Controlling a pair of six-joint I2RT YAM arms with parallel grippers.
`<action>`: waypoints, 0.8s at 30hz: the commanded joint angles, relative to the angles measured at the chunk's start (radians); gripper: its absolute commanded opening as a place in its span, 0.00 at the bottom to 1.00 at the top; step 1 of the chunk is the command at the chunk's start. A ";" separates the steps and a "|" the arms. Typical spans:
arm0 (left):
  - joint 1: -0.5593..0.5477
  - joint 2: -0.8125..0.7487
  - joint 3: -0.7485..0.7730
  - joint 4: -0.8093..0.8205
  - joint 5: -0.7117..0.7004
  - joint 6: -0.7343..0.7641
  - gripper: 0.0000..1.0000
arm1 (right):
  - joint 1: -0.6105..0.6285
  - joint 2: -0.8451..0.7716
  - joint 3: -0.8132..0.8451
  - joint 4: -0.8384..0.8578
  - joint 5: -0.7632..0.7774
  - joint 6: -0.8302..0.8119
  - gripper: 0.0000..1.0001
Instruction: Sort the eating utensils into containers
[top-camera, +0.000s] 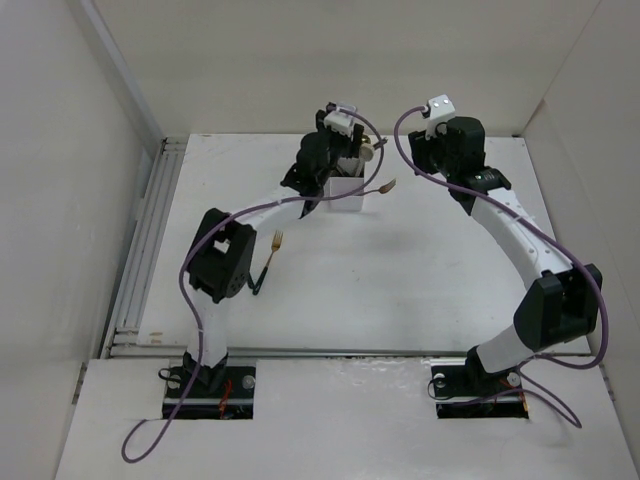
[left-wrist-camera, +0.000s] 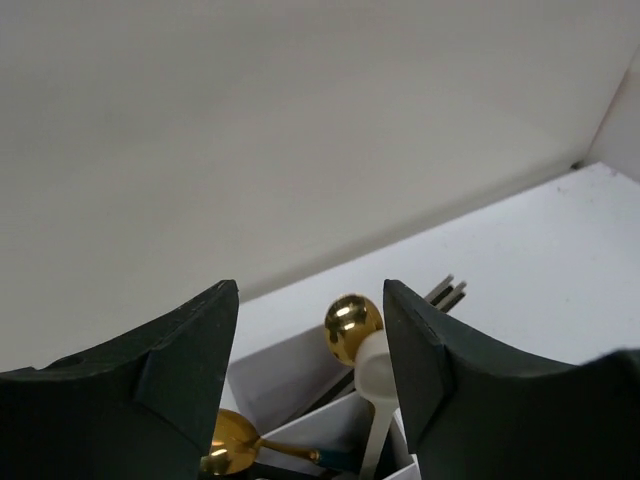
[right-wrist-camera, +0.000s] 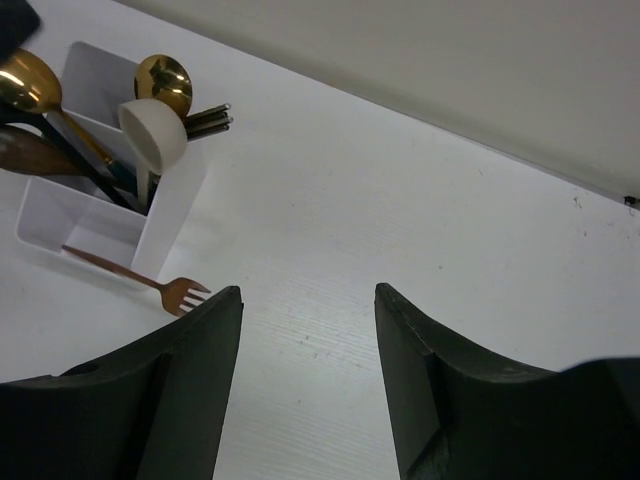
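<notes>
The white divided container (top-camera: 343, 192) stands at the back middle of the table. Several utensils stand in it: two gold spoons (right-wrist-camera: 163, 80), a pale spoon (right-wrist-camera: 152, 135) and dark chopsticks (right-wrist-camera: 205, 122). A copper fork (right-wrist-camera: 150, 285) leans out of its right side, also seen from above (top-camera: 382, 187). A gold-headed fork with a dark handle (top-camera: 270, 258) lies loose on the table beside the left arm. My left gripper (top-camera: 345, 155) hovers open and empty right over the container (left-wrist-camera: 290, 375), with a gold spoon (left-wrist-camera: 352, 325) between its jaws' line of sight. My right gripper (right-wrist-camera: 308, 290) is open and empty to the container's right.
White walls enclose the table at the back and both sides. A grooved rail (top-camera: 140, 250) runs along the left edge. Purple cables (top-camera: 400, 140) loop from both wrists.
</notes>
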 joint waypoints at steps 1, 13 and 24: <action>0.000 -0.169 -0.041 0.045 -0.029 0.019 0.57 | -0.004 -0.048 0.013 0.051 -0.029 0.002 0.61; 0.157 -0.409 -0.178 -0.650 -0.229 -0.098 0.52 | 0.057 -0.046 0.012 0.069 -0.078 0.011 0.61; 0.379 -0.588 -0.493 -1.095 -0.064 0.017 0.65 | 0.115 0.008 0.022 0.069 -0.098 0.011 0.61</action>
